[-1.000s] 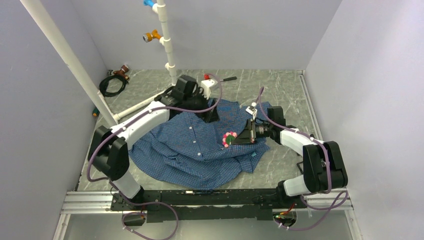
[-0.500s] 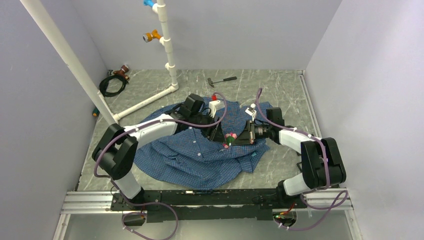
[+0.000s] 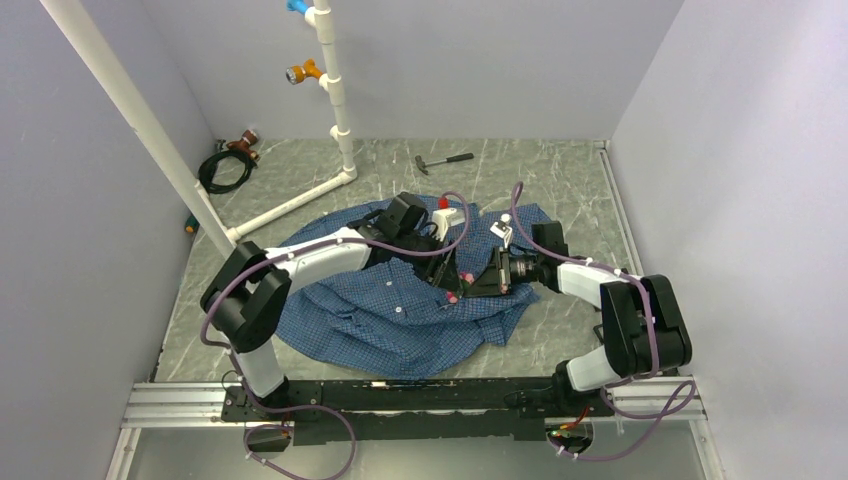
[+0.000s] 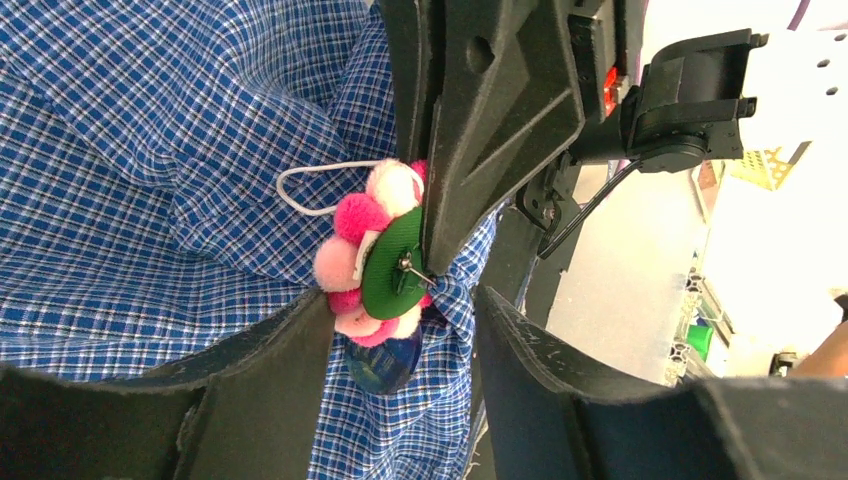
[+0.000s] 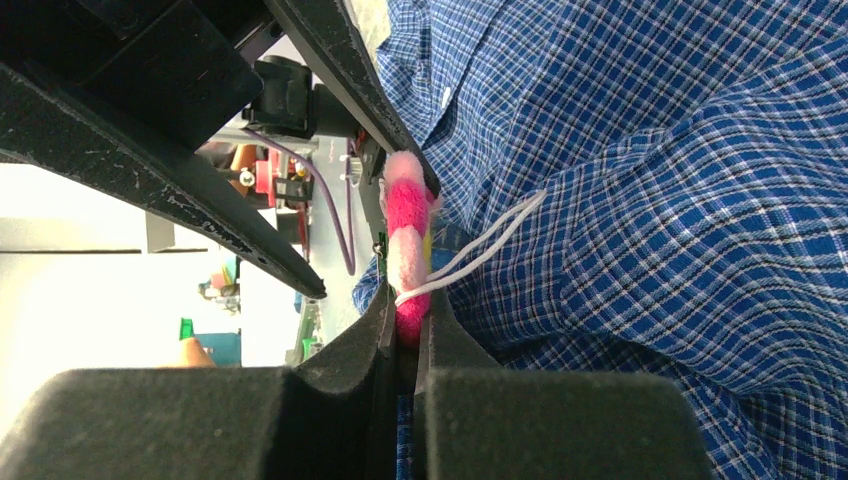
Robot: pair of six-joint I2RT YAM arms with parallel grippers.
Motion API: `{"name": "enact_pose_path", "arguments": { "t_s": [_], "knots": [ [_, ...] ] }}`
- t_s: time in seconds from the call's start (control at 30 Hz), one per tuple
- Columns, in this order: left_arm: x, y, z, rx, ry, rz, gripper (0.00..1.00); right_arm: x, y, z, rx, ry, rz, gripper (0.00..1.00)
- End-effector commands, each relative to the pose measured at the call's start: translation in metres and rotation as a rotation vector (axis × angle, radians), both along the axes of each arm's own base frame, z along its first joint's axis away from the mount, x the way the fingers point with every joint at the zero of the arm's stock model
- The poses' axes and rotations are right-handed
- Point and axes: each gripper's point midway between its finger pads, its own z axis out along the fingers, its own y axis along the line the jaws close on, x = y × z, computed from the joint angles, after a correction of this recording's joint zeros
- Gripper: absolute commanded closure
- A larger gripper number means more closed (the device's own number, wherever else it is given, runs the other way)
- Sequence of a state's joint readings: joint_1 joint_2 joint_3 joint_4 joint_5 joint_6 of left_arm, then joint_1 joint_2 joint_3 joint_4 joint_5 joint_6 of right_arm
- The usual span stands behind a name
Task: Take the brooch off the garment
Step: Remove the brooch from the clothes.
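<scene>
The garment (image 3: 380,320) is a blue checked shirt lying crumpled on the table. The brooch (image 3: 455,285), a ring of pink and white pom-poms on a green back (image 4: 392,265), stands on edge, still pinned into a lifted fold of the garment (image 4: 150,150). My right gripper (image 5: 405,320) is shut on the brooch's lower rim (image 5: 405,230). My left gripper (image 4: 402,310) is open and straddles the brooch and the fold; one finger (image 4: 290,350) touches the pom-poms, the other stands apart. A white cord loop (image 5: 480,255) hangs from the brooch.
A white pipe frame (image 3: 335,100) with orange and blue fittings rises at the back left. A small hammer (image 3: 443,160) lies behind the shirt. A black cable coil (image 3: 225,170) sits in the far left corner. Walls close in on both sides.
My left arm has swung from the shirt's far edge forward and right to the brooch, its jaws narrowing. The right gripper kept its hold, and the brooch has turned on edge.
</scene>
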State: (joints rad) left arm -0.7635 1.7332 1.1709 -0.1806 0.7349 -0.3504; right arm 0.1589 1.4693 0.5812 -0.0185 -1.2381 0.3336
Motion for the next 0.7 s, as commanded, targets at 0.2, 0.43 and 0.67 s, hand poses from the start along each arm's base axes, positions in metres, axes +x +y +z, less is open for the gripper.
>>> {"name": "enact_pose_path", "arguments": {
  "t_s": [0.2, 0.43, 0.67],
  "knots": [
    [-0.005, -0.014, 0.001, 0.006, 0.092, 0.013, 0.49, 0.007, 0.001, 0.012, 0.006, -0.098, -0.019, 1.00],
    [-0.005, -0.013, -0.012, 0.055, 0.108, 0.024, 0.59, 0.007, 0.002, 0.017, 0.018, -0.105, -0.018, 1.00],
    [-0.010, -0.008, -0.025, 0.082, 0.172, 0.044, 0.78, 0.005, 0.001, 0.021, 0.022, -0.128, -0.020, 1.00]
  ]
}}
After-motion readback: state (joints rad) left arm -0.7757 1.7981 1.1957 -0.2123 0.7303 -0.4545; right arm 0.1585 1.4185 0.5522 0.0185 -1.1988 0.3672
